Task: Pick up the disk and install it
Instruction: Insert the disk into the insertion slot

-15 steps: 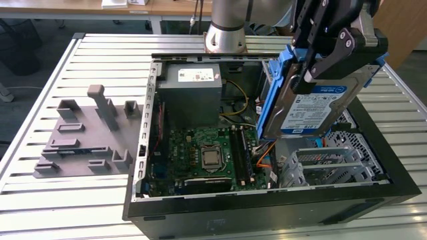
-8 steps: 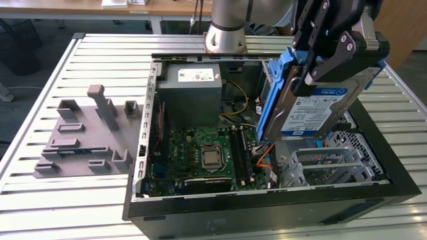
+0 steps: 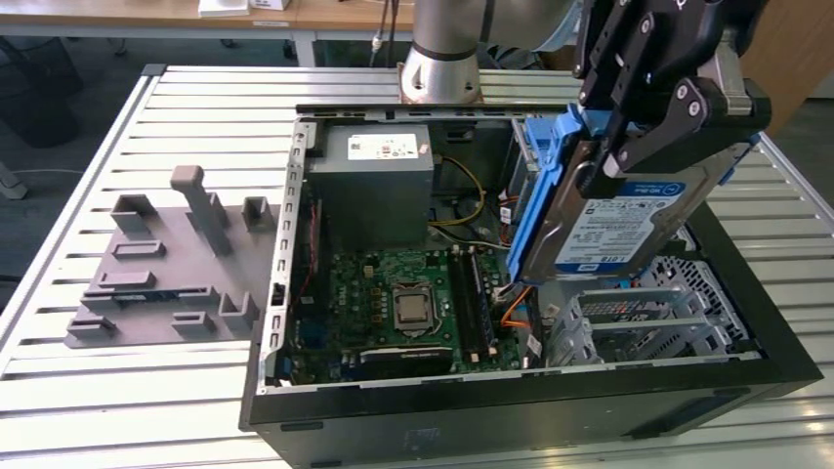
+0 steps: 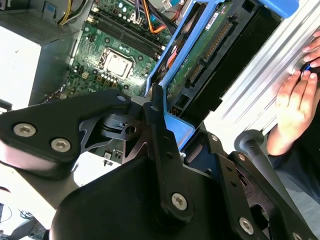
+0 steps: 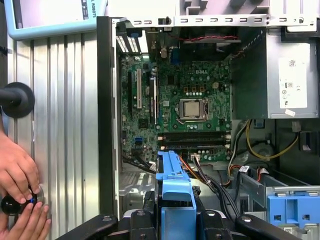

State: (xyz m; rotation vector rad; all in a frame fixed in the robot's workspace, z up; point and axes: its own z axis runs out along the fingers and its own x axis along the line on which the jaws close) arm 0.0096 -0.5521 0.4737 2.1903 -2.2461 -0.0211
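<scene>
Disk (image 3: 639, 220) first: in the exterior view there is one, held tilted on edge above the open computer case (image 3: 521, 410), over the case's end at the exterior view's right. Its blue-and-white label faces the camera and a blue rail runs along its edge. One pincer (image 3: 636, 147) is clamped on the disk's upper part. Inside the case are one green motherboard (image 3: 391, 283), one grey power supply box (image 3: 375, 186) with a white sticker, and one metal drive cage (image 3: 651, 318) at that same end. Outside the case, toward the exterior view's left, one grey moulded fixture (image 3: 163, 264) sits on the slatted worktop (image 3: 131, 391). In the second wrist view the pincer (image 4: 150, 112) grips the disk (image 4: 200, 55) at its blue rail, the green circuit side showing and the motherboard (image 4: 115, 50) beyond. One hand (image 4: 292, 102) and the fingertips of another rest on the worktop (image 4: 260, 75) outside the case. In the first wrist view the disk (image 5: 175, 190) shows edge-on, clamped in the pincer (image 5: 175, 222) above the case (image 5: 105, 125). Two hands (image 5: 17, 170) lie on the worktop (image 5: 65, 125) beside the case, near one black knob (image 5: 17, 100).
</scene>
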